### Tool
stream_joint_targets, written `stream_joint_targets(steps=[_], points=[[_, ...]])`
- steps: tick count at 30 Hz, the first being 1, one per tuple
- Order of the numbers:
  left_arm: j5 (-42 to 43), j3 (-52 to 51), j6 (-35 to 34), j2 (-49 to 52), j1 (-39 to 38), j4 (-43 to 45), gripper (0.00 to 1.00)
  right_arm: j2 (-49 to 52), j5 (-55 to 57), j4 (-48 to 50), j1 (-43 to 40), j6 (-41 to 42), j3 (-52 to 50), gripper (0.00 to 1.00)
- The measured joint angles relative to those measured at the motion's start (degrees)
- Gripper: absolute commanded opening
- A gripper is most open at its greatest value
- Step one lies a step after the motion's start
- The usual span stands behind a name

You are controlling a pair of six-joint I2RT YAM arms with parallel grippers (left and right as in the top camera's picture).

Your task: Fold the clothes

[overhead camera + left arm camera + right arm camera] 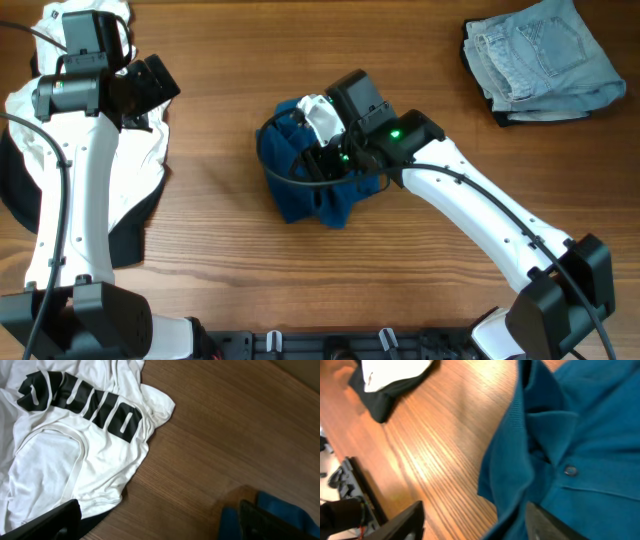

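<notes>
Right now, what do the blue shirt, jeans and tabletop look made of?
Blue shirt: soft matte knit, likely cotton; fine surface texture, buttoned collar.
Jeans: pale faded denim; stitched seams.
Tabletop: wood or wood-look laminate, semi-gloss; grain lines, glare.

Teal shirt (300, 205), white black-lettered tee (75, 455)

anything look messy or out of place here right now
The teal shirt sits bunched in a lumpy heap in the middle, its collar crumpled rather than laid flat. The white tee at the left lies rumpled too. Only the jeans look neatly folded.
</notes>
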Motion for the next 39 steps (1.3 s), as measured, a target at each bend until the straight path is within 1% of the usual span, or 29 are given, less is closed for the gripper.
stream_joint_targets(steps=[3, 10, 12, 17, 20, 22, 24, 27, 30, 31, 35, 39], points=[[0.00, 0.00, 0.00, 0.02, 0.00, -0.09, 1.00, 0.00, 2.64, 0.22, -0.11, 1.60, 0.00, 0.77], [0.02, 0.00, 0.00, 1.36, 0.00, -2.86, 1.00, 0.24, 7.89, 0.09, -0.48, 2.64, 0.00, 0.77], [0.04, 0.00, 0.00, 2.51, 0.00, -3.15, 1.00, 0.85, 9.81, -0.20, -0.61, 2.78, 0.00, 0.76], [0.04, 0.00, 0.00, 5.92, 0.00, -3.30, 1.00, 4.96, 15.47, -1.03, -0.76, 3.52, 0.00, 0.57], [0.04, 0.00, 0.00, 7.45, 0.00, -3.30, 1.00, 6.71, 16.96, -0.96, -1.11, 4.59, 0.00, 0.45], [0.04, 0.00, 0.00, 8.11, 0.00, -3.28, 1.00, 7.23, 17.35, -0.66, -1.22, 4.57, 0.00, 0.41], [0.02, 0.00, 0.00, 8.46, 0.00, -3.15, 1.00, 7.78, 17.20, -0.20, -1.25, 4.22, 0.00, 0.40], [-0.50, 0.00, 0.00, 8.61, 0.02, -2.21, 1.00, 9.33, 15.96, -0.04, -1.05, 2.60, 0.00, 0.39], [-0.85, 0.00, -0.02, 8.61, 1.03, 0.15, 1.00, 10.75, 15.56, 0.02, -0.26, 0.61, 0.00, 0.42], [-0.87, 0.00, -0.02, 8.61, 1.90, 0.83, 1.00, 11.41, 15.54, 0.17, 0.17, -0.33, 0.00, 0.45], [-0.79, 0.00, -0.02, 8.61, 6.10, 1.70, 1.00, 13.62, 16.44, 1.03, 2.82, -3.85, 0.09, 0.50], [-0.57, 0.00, -0.02, 8.61, 8.74, 1.70, 1.00, 13.75, 18.80, 1.01, 6.03, -6.21, 2.25, 0.60]])
